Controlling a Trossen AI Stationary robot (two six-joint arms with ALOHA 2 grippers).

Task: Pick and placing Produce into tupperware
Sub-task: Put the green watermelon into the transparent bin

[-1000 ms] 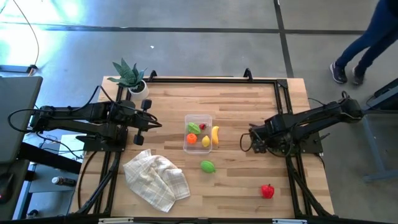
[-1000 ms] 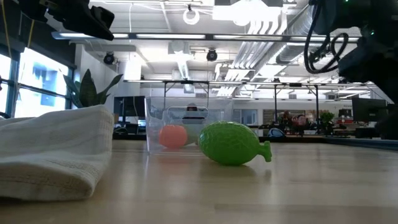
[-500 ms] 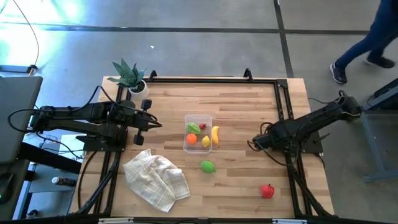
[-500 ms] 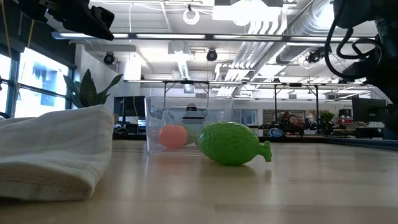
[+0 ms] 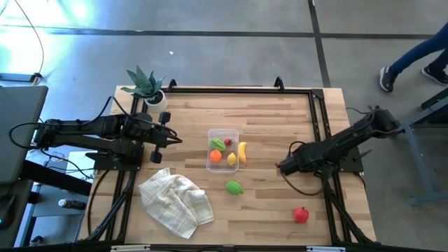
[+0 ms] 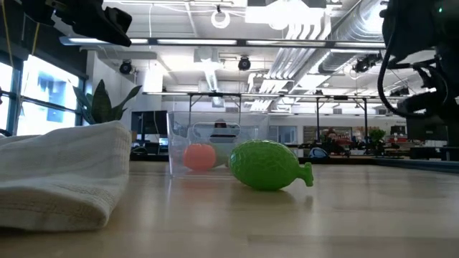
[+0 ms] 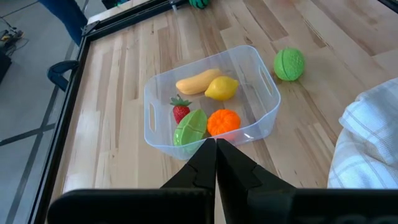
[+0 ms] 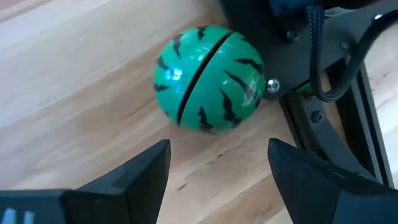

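1. Tupperware (image 5: 222, 150) mid-table holds several produce pieces; right gripper (image 5: 282, 166) has swung down toward the table since a second ago
2. Low: lime (image 6: 271, 165) outside tub
3. Left gripper (image 7: 216, 163) clenched, waiting
4. Right fingers spread before watermelon (image 8: 208, 77), likely next pick

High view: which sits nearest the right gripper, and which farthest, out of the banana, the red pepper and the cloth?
From the right gripper:
1. Banana, beside the clear tub, nearest.
2. Red pepper, by the table's front edge.
3. Cloth, far across on the left side.

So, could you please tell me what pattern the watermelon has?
Green with dark jagged stripes on the watermelon; the right wrist view shows it best.
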